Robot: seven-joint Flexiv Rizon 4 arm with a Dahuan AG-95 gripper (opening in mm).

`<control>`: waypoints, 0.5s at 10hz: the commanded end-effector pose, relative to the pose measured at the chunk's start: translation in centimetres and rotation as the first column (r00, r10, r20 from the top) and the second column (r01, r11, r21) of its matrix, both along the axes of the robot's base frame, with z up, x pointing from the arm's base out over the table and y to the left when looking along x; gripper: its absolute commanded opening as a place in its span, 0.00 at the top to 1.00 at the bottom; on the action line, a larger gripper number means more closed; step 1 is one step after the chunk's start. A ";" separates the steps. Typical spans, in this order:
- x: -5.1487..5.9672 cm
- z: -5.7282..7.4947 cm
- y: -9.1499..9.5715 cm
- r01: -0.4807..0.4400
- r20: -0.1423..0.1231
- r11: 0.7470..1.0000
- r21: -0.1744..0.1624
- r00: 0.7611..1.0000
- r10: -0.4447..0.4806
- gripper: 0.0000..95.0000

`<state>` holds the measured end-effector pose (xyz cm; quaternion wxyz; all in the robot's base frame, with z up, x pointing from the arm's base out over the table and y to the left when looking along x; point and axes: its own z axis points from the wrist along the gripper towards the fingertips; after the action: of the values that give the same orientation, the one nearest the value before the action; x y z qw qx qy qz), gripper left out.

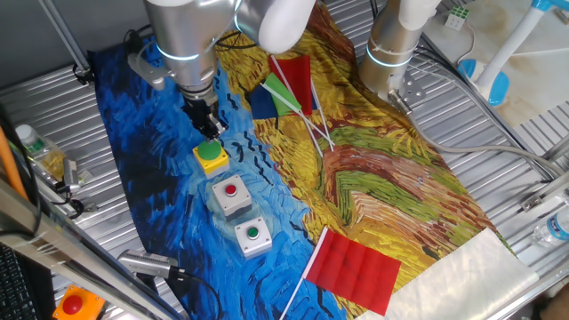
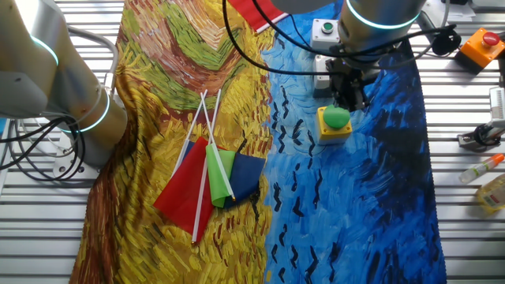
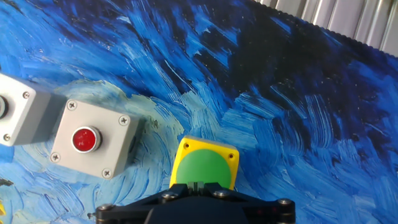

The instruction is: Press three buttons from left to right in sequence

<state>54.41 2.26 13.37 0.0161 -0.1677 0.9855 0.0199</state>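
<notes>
Item: yellow button box (image 1: pixel 211 156), green dome cap, at one end of the row on the painted cloth (image 1: pixel 373 178) over the tabletop; red-capped grey box (image 1: pixel 231 195) and green-capped grey box (image 1: pixel 252 236) follow. Gripper (image 1: pixel 210 130) directly above the dome (finger state cannot be told). Advice: descend straight, centred on the cap. Containers: plastic bottles at the table's edges.

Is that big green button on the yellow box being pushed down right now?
Cannot tell. The gripper sits right at the green dome of the yellow box, but no view shows contact or the cap sunk.
</notes>
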 end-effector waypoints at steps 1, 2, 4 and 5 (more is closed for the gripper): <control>-0.1 0.1 0.0 0.000 0.000 1.000 0.000 1.000 0.000 1.00; -0.1 0.1 0.0 0.002 0.000 1.000 0.000 1.000 -0.002 1.00; -0.1 0.1 0.0 0.004 0.000 1.000 -0.001 1.000 -0.004 1.00; -0.1 0.1 0.1 0.005 -0.001 1.000 -0.001 1.000 -0.005 1.00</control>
<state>54.24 2.34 13.40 0.0159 -0.1646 0.9860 0.0196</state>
